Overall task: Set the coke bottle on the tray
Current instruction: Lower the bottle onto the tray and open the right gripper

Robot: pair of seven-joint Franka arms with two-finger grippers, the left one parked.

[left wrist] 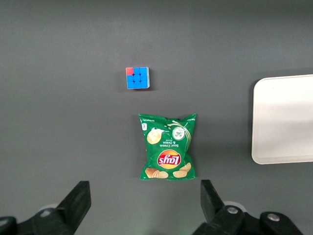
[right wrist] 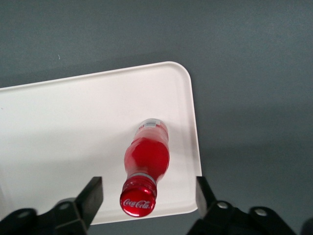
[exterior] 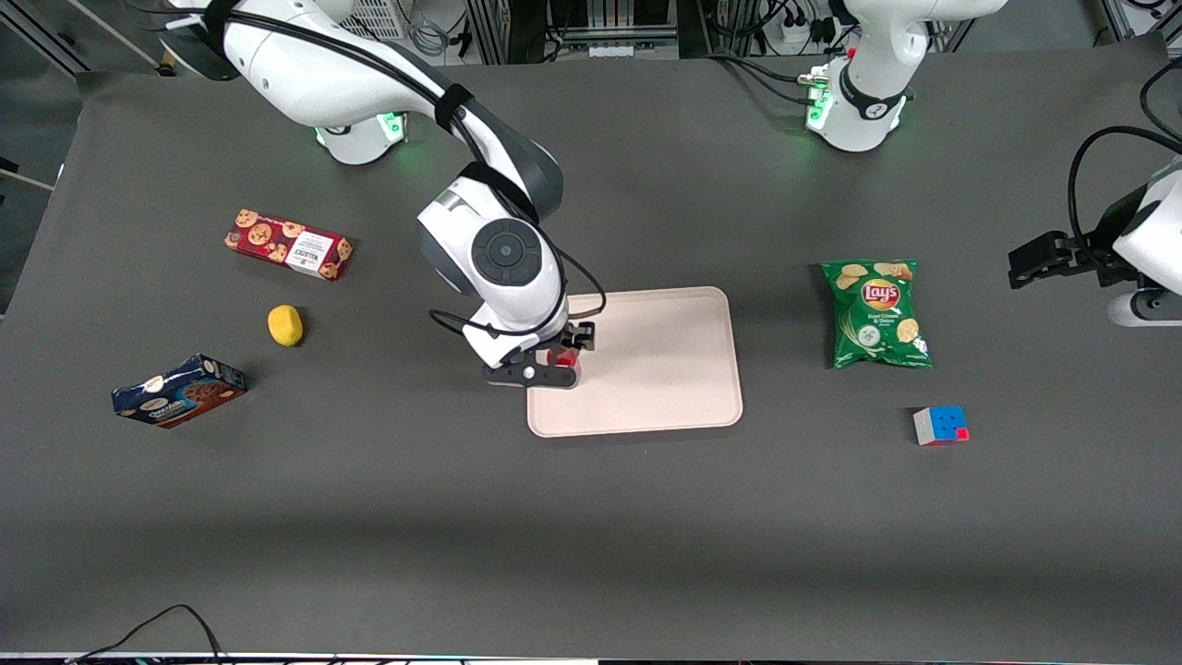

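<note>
1. The coke bottle [right wrist: 145,169] stands upright on the tray [right wrist: 73,132], its base near the tray's edge on the working arm's side; in the right wrist view the red cap points up toward the camera
2. The gripper [exterior: 557,361] hangs directly above the bottle; its two fingers [right wrist: 93,196] are spread wide, one on each side of the cap, and neither touches the bottle in that view
3. Judged from this, the placing itself looks done and the step in hand is the release and retreat
4. To do it well, the arm should rise straight up, fingers kept apart, until the tips are clear of the cap; any sideways drift first could clip the cap
5. The bottle is tall for its small base and sits close to the low rim, so a light knock might tip it off onto the dark table [exterior: 591,517]
6. From the front view the wrist hides most of the bottle; only a bit of red shows under it, so the wrist view is the one to trust for clearance
7. The Lay's chip bag [exterior: 875,312] and the puzzle cube [exterior: 940,425] lie toward the parked arm's end, well apart from the tray
8. The lemon [exterior: 284,325], the red cookie box [exterior: 288,244] and the blue box [exterior: 178,390] lie toward the working arm's end, none near a straight lift
</note>
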